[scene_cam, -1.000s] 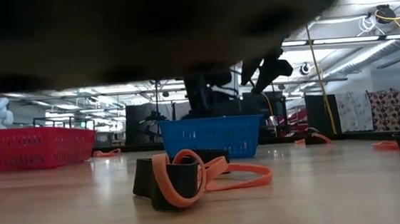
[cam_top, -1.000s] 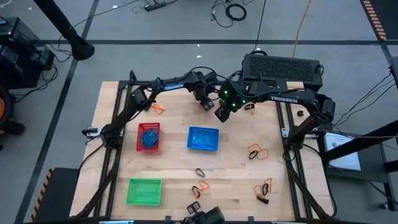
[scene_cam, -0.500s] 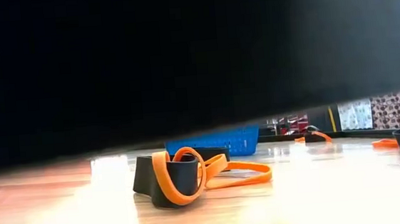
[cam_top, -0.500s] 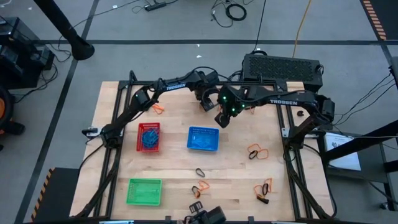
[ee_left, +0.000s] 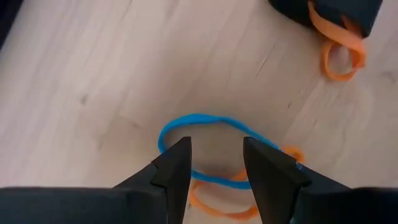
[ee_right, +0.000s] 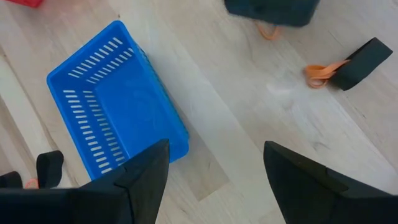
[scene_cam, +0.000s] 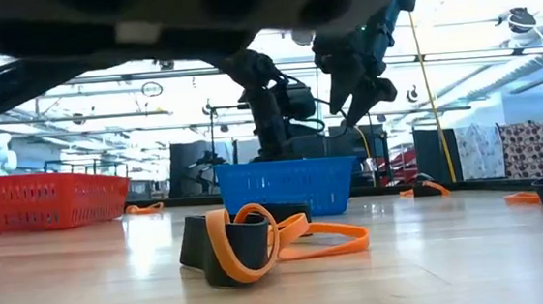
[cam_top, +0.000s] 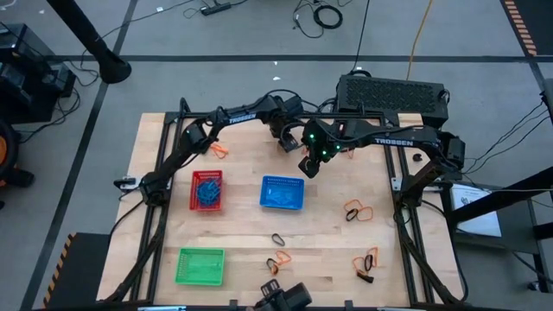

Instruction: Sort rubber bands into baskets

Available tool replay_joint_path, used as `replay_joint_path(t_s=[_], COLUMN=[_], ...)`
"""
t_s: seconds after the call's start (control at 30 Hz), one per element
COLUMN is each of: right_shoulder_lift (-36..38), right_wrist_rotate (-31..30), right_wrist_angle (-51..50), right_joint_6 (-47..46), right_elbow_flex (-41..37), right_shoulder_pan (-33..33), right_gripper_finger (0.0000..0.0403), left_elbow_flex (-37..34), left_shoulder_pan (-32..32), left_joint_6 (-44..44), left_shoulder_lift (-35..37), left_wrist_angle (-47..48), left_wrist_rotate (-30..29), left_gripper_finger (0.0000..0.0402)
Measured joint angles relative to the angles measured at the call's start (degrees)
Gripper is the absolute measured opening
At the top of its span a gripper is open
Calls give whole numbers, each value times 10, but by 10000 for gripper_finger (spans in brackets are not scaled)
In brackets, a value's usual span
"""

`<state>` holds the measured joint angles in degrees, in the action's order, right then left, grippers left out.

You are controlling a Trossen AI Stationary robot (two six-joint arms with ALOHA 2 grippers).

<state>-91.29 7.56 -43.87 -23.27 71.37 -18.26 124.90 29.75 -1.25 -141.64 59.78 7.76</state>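
Overhead, both arms are seen gathered near the bench's (cam_top: 155, 225) far edge. The left pincer (cam_top: 282, 143) is lowered beside the right pincer (cam_top: 309, 164), which hangs above the table beside the blue basket. The red basket (cam_top: 206, 190), holding blue bands, is set toward the left edge, and the green basket (cam_top: 200, 265) sits at the near left corner. Loose orange and black bands (cam_top: 358, 210) are scattered toward the right and near edges.

From bench height, an orange-and-black tangle (scene_cam: 259, 238) is seen in front of the blue basket (scene_cam: 287, 187), with the red basket (scene_cam: 44, 199) at the left.

Through the left wrist camera, a blue band (ee_left: 211, 149) is seen lying flat, overlapping an orange band (ee_left: 217, 205), with the left pincer (ee_left: 216, 163) partly open astride it and holding nothing.

Through the right wrist camera, the right pincer (ee_right: 214, 165) is shown partly open and empty over bare table beside the blue basket (ee_right: 112, 102).

Both bands could be pinched together, since they overlap, and the colours would be mixed.

Compared with a second ago, both pincers have shifted slightly, and the dark mass that had blocked the low camera has lifted.
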Motion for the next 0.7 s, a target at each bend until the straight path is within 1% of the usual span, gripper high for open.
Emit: replay_joint_path(t_s=[0.1,0.3,0.47,0.57,0.63,0.7], right_shoulder_lift=[0,0,0,0,0,0], right_wrist_rotate=[0,0,0,0,0,0], right_wrist_angle=[3,3,3,3,3,3], right_joint_6=[2,2,2,1,1,0], right_elbow_flex=[0,0,0,0,0,0], right_shoulder_pan=[0,0,0,0,0,0], right_gripper_finger=[251,251,251,251,251,251], left_elbow_flex=[5,5,6,6,6,6], left_shoulder_pan=[4,1,3,2,1,1], left_joint_6=[-14,-13,53,68,53,17], left_shoulder_lift=[0,0,0,0,0,0], left_wrist_angle=[24,42,61,62,52,34], left_wrist_rotate=[12,8,3,3,0,-6], left_gripper_finger=[152,152,152,152,152,152])
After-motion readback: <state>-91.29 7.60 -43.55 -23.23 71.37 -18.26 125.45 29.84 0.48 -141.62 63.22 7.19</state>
